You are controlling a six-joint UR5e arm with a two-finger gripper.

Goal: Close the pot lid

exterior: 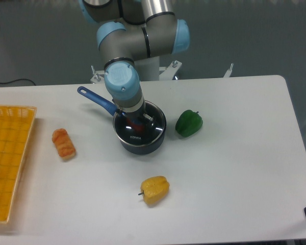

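Note:
The pot [153, 140] is a dark blue-grey saucepan in the middle of the table, its bright blue handle [96, 99] pointing back left. The pot lid [136, 137], clear glass with white lettering, lies flat on the pot's rim. Something red shows through the glass. My gripper [136, 121] reaches straight down onto the lid's centre, and its fingers close around the knob. The wrist hides the knob and most of the fingers.
A green pepper [188, 123] lies just right of the pot. A yellow pepper [155, 190] lies in front of it. An orange food piece [64, 143] lies to the left. A yellow mesh tray [10, 158] fills the left edge.

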